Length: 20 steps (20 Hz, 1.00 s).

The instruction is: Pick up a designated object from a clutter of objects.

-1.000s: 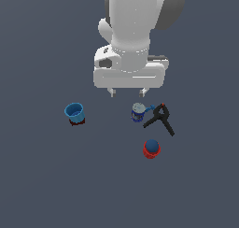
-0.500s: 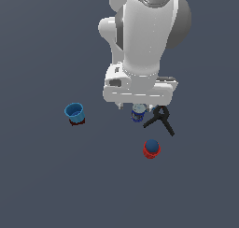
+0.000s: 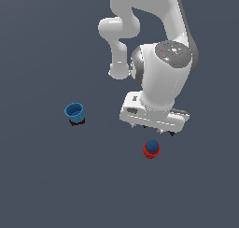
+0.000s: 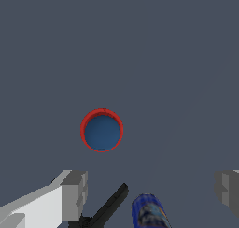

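The dark blue ball [image 3: 151,144] rests in the mouth of the red cup [image 3: 151,152]. In the wrist view the ball [image 4: 102,132] fills the red cup's rim [image 4: 102,111]. My gripper [image 3: 153,130] hangs just above and behind the ball, open and empty, with its fingers [image 4: 74,194] wide apart. In the wrist view my gripper [image 4: 151,189] stands over the blue can [image 4: 149,212] and the black clamp [image 4: 109,207], short of the ball. The hand hides the can and clamp in the exterior view.
A light blue cup [image 3: 74,111] stands on a dark red base at the exterior view's left, well away from the gripper. The floor [image 3: 56,185] is plain dark grey.
The arm has swung forward and down in the exterior view. The hand now covers the blue can and the clamp and stands close above the ball in the red cup.
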Each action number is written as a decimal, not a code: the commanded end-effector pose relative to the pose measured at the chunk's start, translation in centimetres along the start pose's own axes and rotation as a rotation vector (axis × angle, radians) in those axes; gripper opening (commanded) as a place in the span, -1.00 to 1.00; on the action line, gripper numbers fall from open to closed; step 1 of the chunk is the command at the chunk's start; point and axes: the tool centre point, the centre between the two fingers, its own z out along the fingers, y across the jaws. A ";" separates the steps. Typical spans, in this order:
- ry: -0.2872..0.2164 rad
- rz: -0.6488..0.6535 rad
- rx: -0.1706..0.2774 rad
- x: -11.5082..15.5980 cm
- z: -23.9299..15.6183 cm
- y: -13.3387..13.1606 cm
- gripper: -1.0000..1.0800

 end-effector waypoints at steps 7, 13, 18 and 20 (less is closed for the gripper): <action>-0.003 0.098 -0.001 0.7 5.1 -3.5 0.92; -0.004 0.129 -0.001 0.8 6.8 -4.6 0.92; -0.005 0.129 -0.001 0.7 7.0 -4.6 0.92; -0.005 0.129 -0.001 0.7 7.3 -4.7 0.92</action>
